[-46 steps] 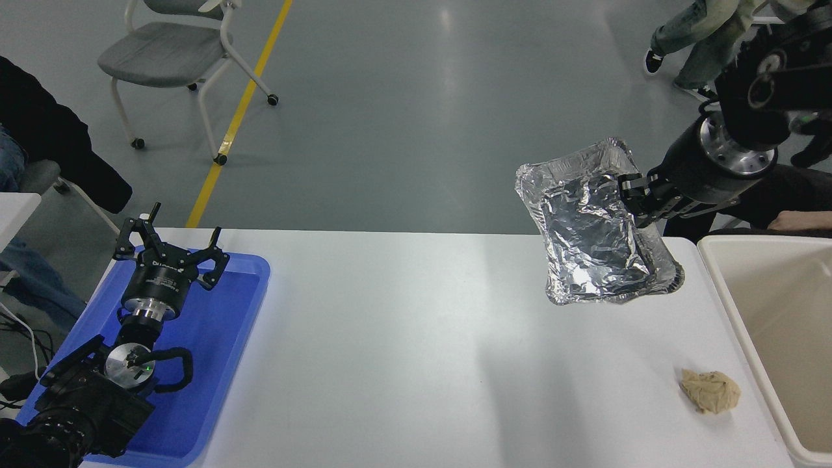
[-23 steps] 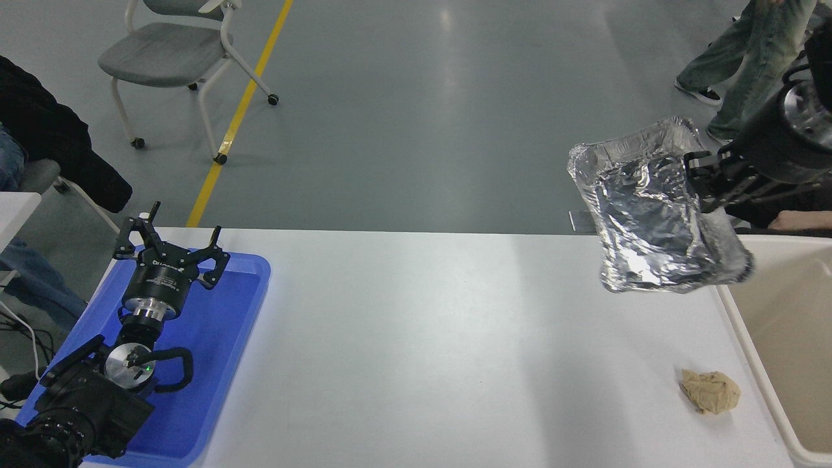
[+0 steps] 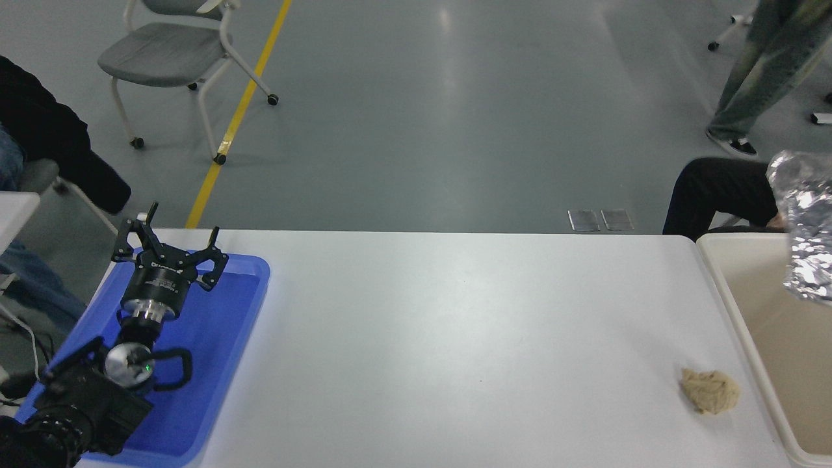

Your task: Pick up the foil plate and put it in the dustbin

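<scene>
The foil plate (image 3: 809, 227), shiny and wrinkled, hangs in the air at the picture's right edge, over the far part of the beige dustbin (image 3: 734, 305). Only its left part shows; the rest is cut off by the frame. My right gripper and arm are out of view past the right edge, so what holds the plate is hidden. My left gripper (image 3: 170, 244) is open and parked over the blue tray (image 3: 221, 338) at the lower left.
A small brown paper wad (image 3: 710, 390) lies on the white table (image 3: 455, 338) near the dustbin's left wall. A seated person's dark leg (image 3: 715, 192) is behind the bin; another person's legs (image 3: 757, 71) stand at the top right. A chair (image 3: 175, 52) stands at the far left.
The foil plate has moved right, from above the table's far right corner to over the dustbin. My right gripper has left the picture at the right edge.
</scene>
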